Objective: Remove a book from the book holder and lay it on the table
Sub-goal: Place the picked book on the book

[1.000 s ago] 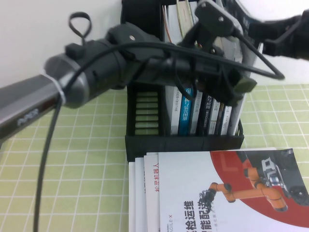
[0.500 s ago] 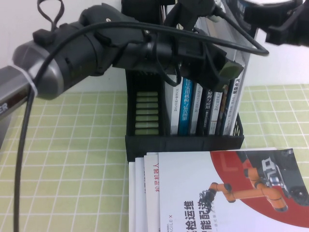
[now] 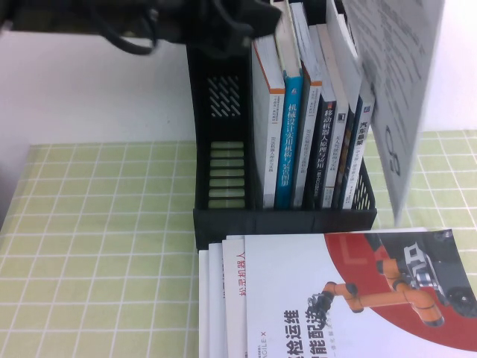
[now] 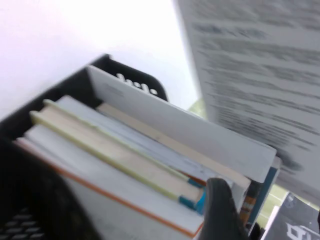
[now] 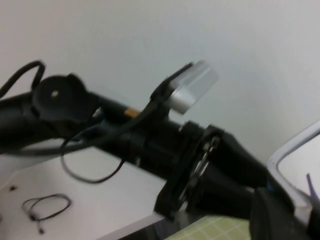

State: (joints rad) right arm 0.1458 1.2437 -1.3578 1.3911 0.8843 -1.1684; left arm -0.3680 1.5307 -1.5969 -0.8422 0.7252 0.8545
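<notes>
Book: the large thin white-covered book [image 3: 399, 97] is hanging in the air above the right end of the rack, lifted clear of the compartments and tilted, its printed back cover facing the camera; the left wrist view shows the same printed page [image 4: 260, 75] close above the shelved books.
Book holder: the tall black plastic file rack with slotted dividers [image 3: 223, 149] is standing near the far edge of the table, its left compartment holding nothing visible, the others holding a row of upright books [image 3: 313, 134], among them a bright-blue-spined book [image 3: 289, 142].
Table: the flat surface covered in light green cloth with a white grid [image 3: 97, 261] is carrying a fanned stack of flat books at the near edge, topped by the white-and-red book picturing an orange robot arm [image 3: 358, 298].
Left gripper: only the dark arm body [image 3: 171, 22] is showing along the top edge of the high view, from the far left to about the middle; finger state cannot be told.
Right gripper: out of view in the high view; its wrist camera is facing the left arm.
</notes>
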